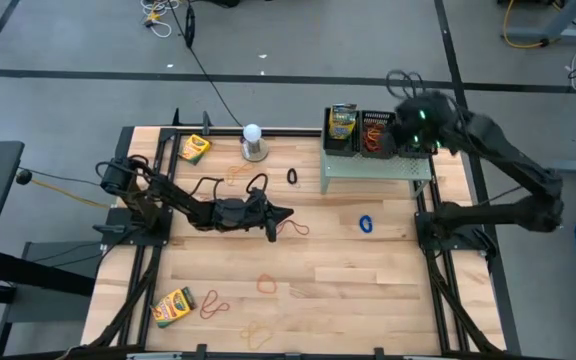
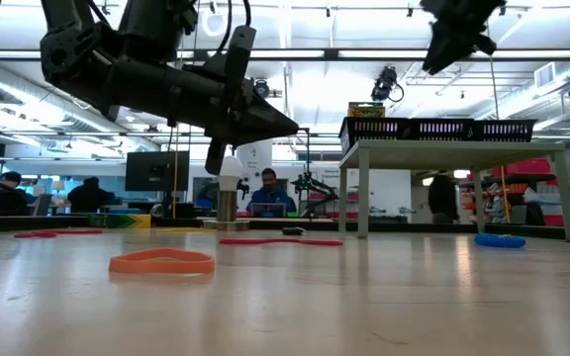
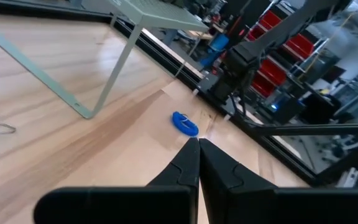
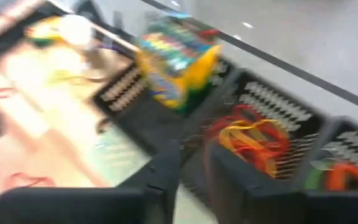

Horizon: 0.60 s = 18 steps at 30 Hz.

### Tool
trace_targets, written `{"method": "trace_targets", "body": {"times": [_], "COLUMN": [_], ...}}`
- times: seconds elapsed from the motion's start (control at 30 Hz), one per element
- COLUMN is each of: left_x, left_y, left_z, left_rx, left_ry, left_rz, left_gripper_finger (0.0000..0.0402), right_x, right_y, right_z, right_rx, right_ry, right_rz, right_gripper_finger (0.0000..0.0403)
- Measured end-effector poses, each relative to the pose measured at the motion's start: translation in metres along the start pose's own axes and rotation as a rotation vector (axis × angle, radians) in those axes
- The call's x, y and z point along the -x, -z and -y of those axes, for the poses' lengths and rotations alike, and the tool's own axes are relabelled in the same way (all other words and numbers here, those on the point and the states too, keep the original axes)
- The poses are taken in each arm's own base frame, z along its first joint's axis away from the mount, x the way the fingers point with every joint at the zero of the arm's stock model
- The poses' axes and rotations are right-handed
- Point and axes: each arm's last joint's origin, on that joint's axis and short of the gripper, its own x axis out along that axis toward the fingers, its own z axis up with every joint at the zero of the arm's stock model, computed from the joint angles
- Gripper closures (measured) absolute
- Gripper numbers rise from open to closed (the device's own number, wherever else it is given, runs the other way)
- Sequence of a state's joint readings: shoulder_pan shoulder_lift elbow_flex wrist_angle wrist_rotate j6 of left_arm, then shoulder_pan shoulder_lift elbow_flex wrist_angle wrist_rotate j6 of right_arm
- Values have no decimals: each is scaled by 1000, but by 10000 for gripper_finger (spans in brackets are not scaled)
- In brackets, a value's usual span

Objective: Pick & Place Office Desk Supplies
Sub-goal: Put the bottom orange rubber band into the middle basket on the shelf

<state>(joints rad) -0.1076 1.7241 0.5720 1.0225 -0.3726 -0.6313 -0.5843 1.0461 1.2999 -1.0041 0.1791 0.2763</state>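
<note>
On riser [image 1: 378, 167]: crayon box [image 1: 342, 122] in basket [image 1: 340, 146]; rubber bands [image 1: 376, 133] in next.

No readable text, label or number anywhere; crayon box [image 1: 342, 122] print too blurred.

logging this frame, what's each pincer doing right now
Left pincer: shut, holding nothing, above the table.
Right pincer: open, empty, over the baskets on the riser.

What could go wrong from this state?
1. Left gripper is shut and seemingly empty above the table; it may have missed the red band beside it.
2. Right gripper hovers over the baskets on the riser; descending could catch a rim.
</note>
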Motion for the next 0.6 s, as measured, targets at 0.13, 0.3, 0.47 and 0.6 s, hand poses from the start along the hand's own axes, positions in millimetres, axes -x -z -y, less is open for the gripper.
{"method": "trace_targets", "body": {"times": [0.13,0.3,0.47,0.6], "left_x": [-3,-3,-2,4], "left_y": [-7,-15,-17,-17], "left_z": [-3,-2,-2,1], "left_rx": [7,2,-30,-68], "left_ry": [30,56,48,50], "left_rz": [22,91,43,-45], "left_gripper_finger": [394,394,394,395], "right_x": [11,25,18,9], "right_y": [33,62,83,98], "right_z": [-14,-29,-45,-59], "right_rx": [48,126,94,110], "right_ry": [-123,-272,-453,-618], "right_rz": [95,239,279,159], "right_gripper_finger": [380,386,378,380]}}
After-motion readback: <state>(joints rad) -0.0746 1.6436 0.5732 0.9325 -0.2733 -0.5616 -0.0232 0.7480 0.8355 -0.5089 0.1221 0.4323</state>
